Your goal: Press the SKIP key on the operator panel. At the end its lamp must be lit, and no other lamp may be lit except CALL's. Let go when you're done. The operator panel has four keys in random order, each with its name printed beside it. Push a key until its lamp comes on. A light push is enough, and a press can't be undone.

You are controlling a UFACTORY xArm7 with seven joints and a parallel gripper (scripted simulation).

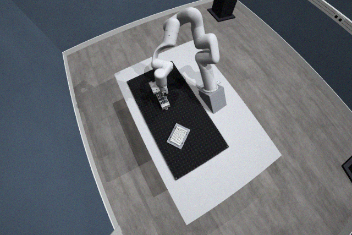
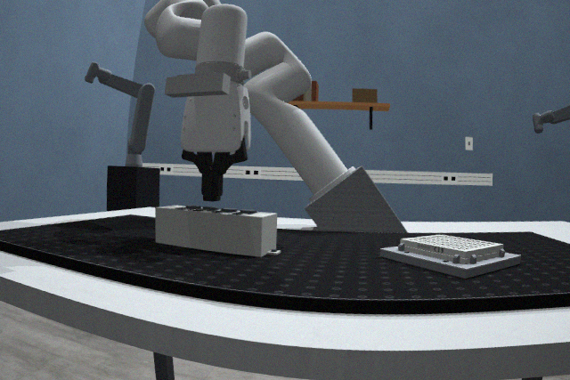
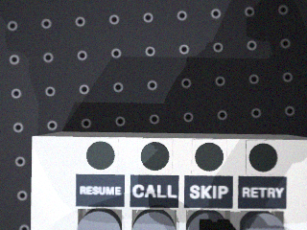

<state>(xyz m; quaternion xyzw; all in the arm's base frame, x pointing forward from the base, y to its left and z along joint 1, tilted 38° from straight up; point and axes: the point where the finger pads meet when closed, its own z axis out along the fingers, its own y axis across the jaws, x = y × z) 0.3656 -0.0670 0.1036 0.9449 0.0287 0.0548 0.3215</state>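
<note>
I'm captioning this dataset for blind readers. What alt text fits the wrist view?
A white operator panel seen close from above, with four labels reading RESUME, CALL, SKIP and RETRY, each under a dark, unlit round lamp. The shut end effector's dark tip shows at the bottom edge below SKIP, over a round button.

White arm folded over, wrist vertical, claw pointing straight down, fingers fully closed, empty.

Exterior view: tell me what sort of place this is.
Likely a robotics lab or test cell: a black perforated breadboard tops the table, a well plate rests on it, and a second arm stands on a pedestal behind.
</note>
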